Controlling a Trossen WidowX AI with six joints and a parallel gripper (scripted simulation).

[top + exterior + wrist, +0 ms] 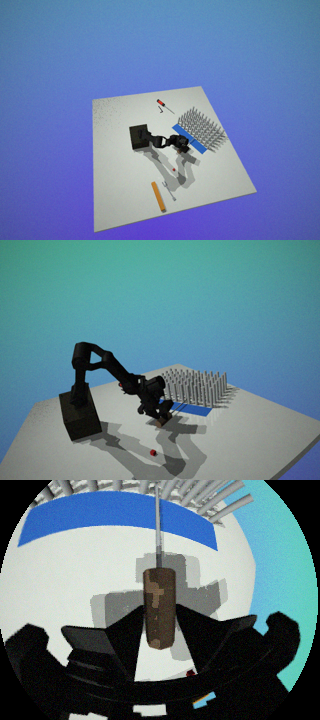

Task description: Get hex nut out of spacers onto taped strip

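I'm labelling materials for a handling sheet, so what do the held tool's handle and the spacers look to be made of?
Handle: probably worn wood, matte brown with lighter patches.
Spacers: likely bare metal, plain grey, softly shaded; painted plastic remains possible.

The strip point(202, 149) point(199, 410) point(90, 510) lies before the spacers point(198, 124) point(203, 395) point(232, 507); the wrench point(170, 192) lies beside the bar point(158, 196); the hex key point(161, 110) lies beside the screwdriver point(160, 102).
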